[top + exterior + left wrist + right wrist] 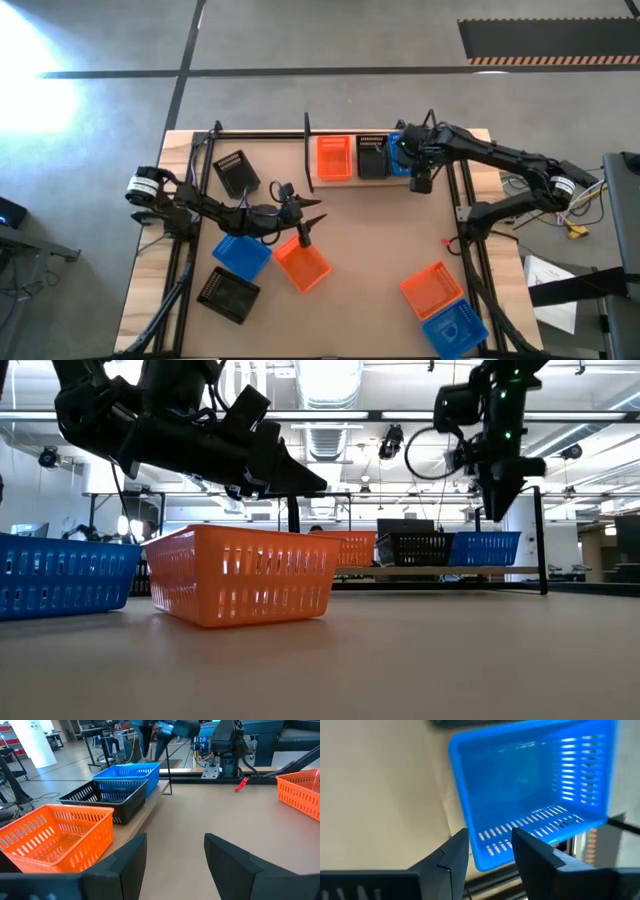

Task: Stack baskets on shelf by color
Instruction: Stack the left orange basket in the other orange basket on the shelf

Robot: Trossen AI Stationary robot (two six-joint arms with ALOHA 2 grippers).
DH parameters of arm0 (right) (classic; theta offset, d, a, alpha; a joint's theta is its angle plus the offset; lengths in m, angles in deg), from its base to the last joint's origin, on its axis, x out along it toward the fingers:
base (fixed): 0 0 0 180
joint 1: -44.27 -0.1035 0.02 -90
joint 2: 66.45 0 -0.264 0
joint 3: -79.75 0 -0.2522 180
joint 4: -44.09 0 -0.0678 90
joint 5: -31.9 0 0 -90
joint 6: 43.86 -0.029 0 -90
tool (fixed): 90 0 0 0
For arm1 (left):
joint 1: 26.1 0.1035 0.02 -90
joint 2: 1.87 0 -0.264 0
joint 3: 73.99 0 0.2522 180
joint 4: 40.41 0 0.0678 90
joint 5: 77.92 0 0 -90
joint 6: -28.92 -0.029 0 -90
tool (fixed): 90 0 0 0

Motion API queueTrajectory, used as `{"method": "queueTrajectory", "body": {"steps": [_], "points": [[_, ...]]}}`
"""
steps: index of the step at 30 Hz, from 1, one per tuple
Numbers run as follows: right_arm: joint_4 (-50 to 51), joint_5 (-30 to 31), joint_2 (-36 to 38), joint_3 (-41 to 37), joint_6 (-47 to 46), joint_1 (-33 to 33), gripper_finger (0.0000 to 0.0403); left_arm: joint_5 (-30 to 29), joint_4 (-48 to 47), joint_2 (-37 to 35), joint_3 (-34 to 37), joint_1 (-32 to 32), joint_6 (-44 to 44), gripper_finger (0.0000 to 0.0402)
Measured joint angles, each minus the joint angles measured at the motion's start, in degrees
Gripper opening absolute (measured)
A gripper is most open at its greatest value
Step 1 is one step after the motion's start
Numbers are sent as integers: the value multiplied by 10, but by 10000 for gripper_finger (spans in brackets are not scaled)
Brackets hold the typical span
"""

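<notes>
A blue basket (530,785) is seen set on the shelf (340,181) beside black and orange ones. The right gripper (490,845) is spread above it, released. A floor basket likely comes next; the left gripper (175,855) hangs open nearby.

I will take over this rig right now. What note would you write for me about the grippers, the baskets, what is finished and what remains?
Right gripper: open, above the blue basket on the shelf, holding nothing.
Left gripper: open, empty, over the loose orange basket at table centre.
Done: orange basket on the shelf, black one and the blue one stand side by side.
Left: loose blue and two black baskets on the left; an orange and a blue at front right.
</notes>
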Motion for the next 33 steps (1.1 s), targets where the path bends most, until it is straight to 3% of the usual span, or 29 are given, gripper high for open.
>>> {"method": "queueTrajectory", "body": {"steps": [7, 14, 19, 23, 26, 30, 33], "points": [[-17, 0, 59, -13, -134, -75, 123, 0, 0, 0, 0, 0, 0, 183], [-105, 5, 155, -111, -348, -264, 81, 0, 12, 0, 0, -3, 0, 183], [-291, 78, 215, -236, -477, -453, 54, 0, 5, -1, 0, -20, -3, 183], [-512, 174, 216, -344, -492, -583, 42, 1, -19, -9, -12, -50, -3, 183], [-691, 264, 185, -411, -471, -643, 37, 1, -144, -27, -51, -80, 3, 183], [-920, 392, 113, -476, -426, -667, 33, -26, -456, -45, -169, -118, 75, 183], [-1047, 442, 48, -497, -397, -664, 33, -54, -696, -35, -282, -145, 173, 183]]}}
